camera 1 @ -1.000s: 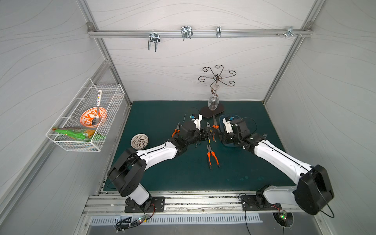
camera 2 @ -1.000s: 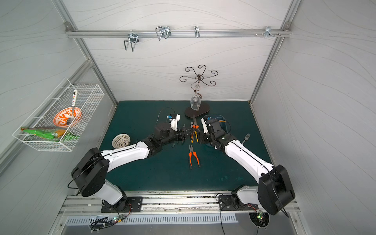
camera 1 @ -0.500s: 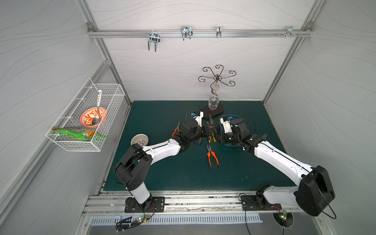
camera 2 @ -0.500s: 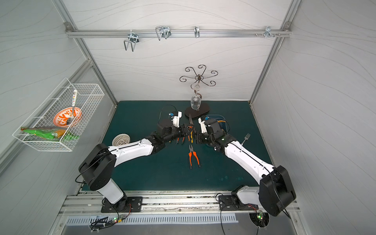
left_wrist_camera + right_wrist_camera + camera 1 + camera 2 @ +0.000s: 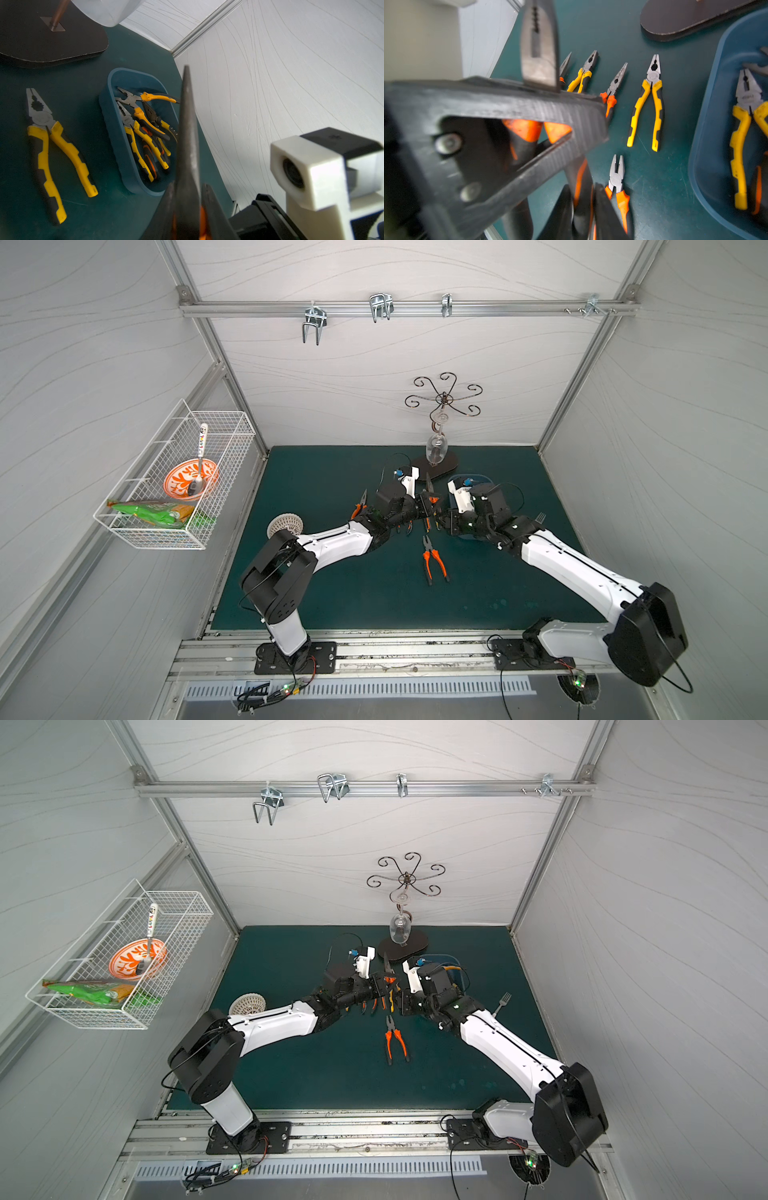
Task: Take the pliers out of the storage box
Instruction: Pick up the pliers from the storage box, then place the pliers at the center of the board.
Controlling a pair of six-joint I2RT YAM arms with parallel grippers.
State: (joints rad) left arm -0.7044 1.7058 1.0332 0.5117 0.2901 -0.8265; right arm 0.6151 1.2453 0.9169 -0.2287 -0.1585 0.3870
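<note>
An orange-black long-nosed pliers (image 5: 428, 495) hangs in the air between both arms, nose pointing to the back wall. My left gripper (image 5: 188, 191) is shut on its dark metal neck (image 5: 188, 128). My right gripper (image 5: 582, 191) flanks one handle (image 5: 579, 178) closely; whether it still presses does not show. The left fingers (image 5: 529, 108) cross the right wrist view. Behind the right arm lies the blue storage box (image 5: 113, 133), mostly hidden in both top views (image 5: 451, 960), with several yellow-black pliers (image 5: 145, 133) inside. Several pliers lie on the mat, among them a yellow pair (image 5: 648, 104) and an orange pair (image 5: 432, 560).
A dark-based glass stand (image 5: 436, 464) with a hanging wine glass is just behind the grippers. A silver fork (image 5: 539, 516) lies to the right of the right arm. A small white round basket (image 5: 284, 524) sits at the mat's left. A white wire basket (image 5: 166, 489) hangs on the left wall.
My left gripper moved right to the pliers that the right gripper holds up and closed on their neck. The right gripper rose slightly toward the middle.
</note>
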